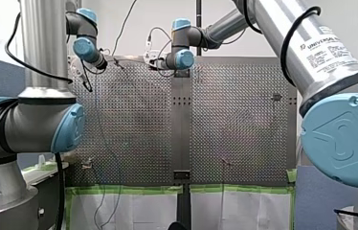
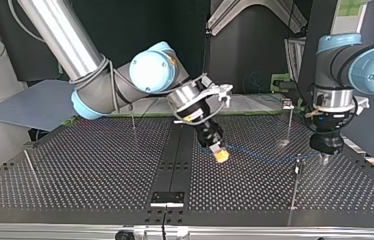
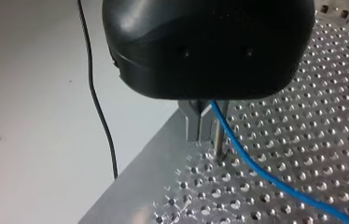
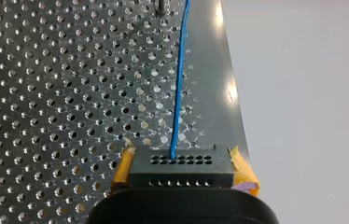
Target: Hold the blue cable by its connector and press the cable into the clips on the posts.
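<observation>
My right arm (image 1: 311,52), printed "UNIVERSAL ROBOTS", had its yellow-padded tool (image 4: 182,161) clamped on the black connector (image 4: 182,176); my left tool (image 3: 200,126) pinched the blue cable (image 3: 256,166).

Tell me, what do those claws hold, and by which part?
My right gripper clamps the black connector of the blue cable between yellow pads. Whether my left gripper grips the cable is unclear.

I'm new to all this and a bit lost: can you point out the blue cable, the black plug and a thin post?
blue cable (image 4: 178,93): right wrist view, halfway along its visible run.
black plug (image 4: 182,170): right wrist view, middle of its holed block.
thin post (image 3: 218,140): left wrist view, its lower shaft.
</observation>
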Robot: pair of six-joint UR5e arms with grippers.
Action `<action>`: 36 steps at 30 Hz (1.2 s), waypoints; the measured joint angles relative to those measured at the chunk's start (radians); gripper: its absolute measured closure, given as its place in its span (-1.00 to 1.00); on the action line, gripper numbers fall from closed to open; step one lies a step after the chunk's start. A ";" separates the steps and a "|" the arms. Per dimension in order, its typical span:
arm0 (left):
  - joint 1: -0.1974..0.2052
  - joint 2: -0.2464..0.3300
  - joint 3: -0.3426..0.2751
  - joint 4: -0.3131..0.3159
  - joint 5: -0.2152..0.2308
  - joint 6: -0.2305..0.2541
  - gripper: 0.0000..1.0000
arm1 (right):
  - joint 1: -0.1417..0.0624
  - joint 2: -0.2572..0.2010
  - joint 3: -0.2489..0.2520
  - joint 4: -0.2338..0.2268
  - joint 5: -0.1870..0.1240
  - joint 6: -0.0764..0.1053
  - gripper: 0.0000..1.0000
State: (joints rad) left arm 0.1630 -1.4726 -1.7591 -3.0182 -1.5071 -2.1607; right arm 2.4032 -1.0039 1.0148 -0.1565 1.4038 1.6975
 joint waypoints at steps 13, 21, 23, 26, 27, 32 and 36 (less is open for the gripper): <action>0.021 -0.008 0.025 0.039 0.012 -0.020 0.98 | -0.009 0.003 0.000 -0.001 0.003 0.005 1.00; 0.022 -0.016 0.027 0.068 0.025 -0.048 0.98 | -0.012 0.004 0.000 -0.002 0.003 0.005 1.00; 0.022 -0.019 0.027 0.070 0.026 -0.049 0.98 | -0.012 0.004 0.000 -0.002 0.003 0.005 1.00; 0.022 -0.028 0.027 0.071 0.026 -0.048 0.98 | -0.013 0.004 0.000 -0.001 0.003 0.005 1.00; 0.022 -0.033 0.027 0.072 0.026 -0.047 0.98 | -0.014 0.004 0.000 -0.001 0.003 0.006 1.00; 0.022 -0.069 0.030 0.073 0.042 -0.037 0.98 | -0.018 0.005 0.000 0.000 0.006 0.005 1.00; 0.023 -0.083 0.039 0.073 0.052 -0.025 0.98 | -0.024 0.006 0.000 -0.001 0.025 0.001 1.00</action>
State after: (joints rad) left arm 0.1855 -1.5561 -1.7197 -2.9454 -1.4547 -2.1858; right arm 2.3792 -0.9983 1.0151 -0.1574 1.4286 1.6988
